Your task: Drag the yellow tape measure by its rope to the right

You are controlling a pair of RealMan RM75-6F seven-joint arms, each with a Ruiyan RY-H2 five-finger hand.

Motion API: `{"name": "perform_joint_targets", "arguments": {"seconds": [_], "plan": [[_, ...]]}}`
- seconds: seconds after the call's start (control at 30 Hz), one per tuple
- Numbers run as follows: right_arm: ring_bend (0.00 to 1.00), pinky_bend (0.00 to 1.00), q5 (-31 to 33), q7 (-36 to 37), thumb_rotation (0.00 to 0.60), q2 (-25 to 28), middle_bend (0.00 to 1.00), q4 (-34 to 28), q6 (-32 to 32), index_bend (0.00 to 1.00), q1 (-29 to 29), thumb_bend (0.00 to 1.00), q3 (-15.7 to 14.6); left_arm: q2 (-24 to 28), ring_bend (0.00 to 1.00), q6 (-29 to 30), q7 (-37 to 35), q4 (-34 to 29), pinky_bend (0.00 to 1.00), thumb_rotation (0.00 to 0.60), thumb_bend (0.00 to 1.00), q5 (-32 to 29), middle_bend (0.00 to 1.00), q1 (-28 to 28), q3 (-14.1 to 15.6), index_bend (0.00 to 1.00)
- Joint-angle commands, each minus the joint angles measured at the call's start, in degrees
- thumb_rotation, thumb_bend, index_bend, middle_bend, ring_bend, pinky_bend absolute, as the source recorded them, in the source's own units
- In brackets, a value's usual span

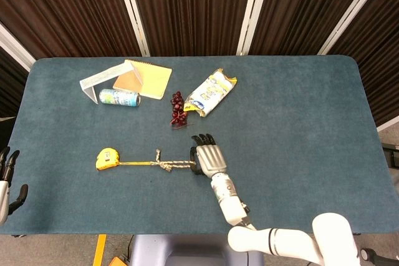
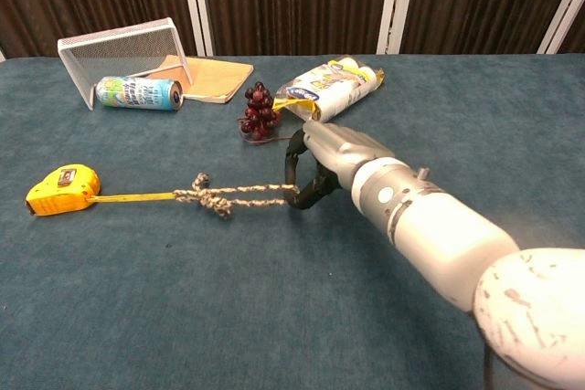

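Observation:
The yellow tape measure (image 1: 107, 158) (image 2: 62, 187) lies on the blue table, left of centre. A short yellow strap leads from it to a knotted, braided rope (image 1: 172, 166) (image 2: 235, 195) that runs straight to the right. My right hand (image 1: 209, 157) (image 2: 331, 162) pinches the rope's right end between thumb and fingers just above the table. The rope looks taut. My left hand (image 1: 7, 175) shows only at the head view's left edge, off the table, fingers apart and holding nothing.
Red grapes (image 1: 178, 109) (image 2: 258, 110) lie just behind my right hand. A yellow snack bag (image 1: 211, 92) (image 2: 332, 89) lies behind them. At the back left are a drink can (image 1: 119, 97) (image 2: 139, 92), a notebook (image 1: 143, 79) and a white mesh rack (image 1: 103, 79) (image 2: 123, 54).

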Motion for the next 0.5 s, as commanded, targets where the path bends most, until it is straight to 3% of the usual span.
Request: {"name": "perform_joint_targets", "arguments": {"seconds": [0.03,0.23,0.5], "plan": [[0.18,0.0,-1.39,-1.33,0.6,3.93,0.23,-3.58,2.16,0.87,-1.63,0.59,-0.94,0.09,0.0,-0.04,-0.23,-0.09,0.03,0.6,0.4,0.02,0.0,0.0,0.0,0.02],[0.18,0.0,-1.07,-1.85,0.6,11.09,0.24,-7.61,3.63,0.88,-4.09,0.6,-1.03,0.21,0.0,-0.34,-0.54,-0.2,0.03,0.6,0.4,-0.23,0.0,-0.03,-0.04,0.02],[0.19,0.0,-0.83,0.32,0.6,19.87,0.24,-7.92,3.21,0.88,-6.93,0.6,-1.3,-0.22,0.0,-1.2,0.05,-0.21,0.03,0.6,0.4,0.34,0.0,-0.42,0.44,0.02]]}}
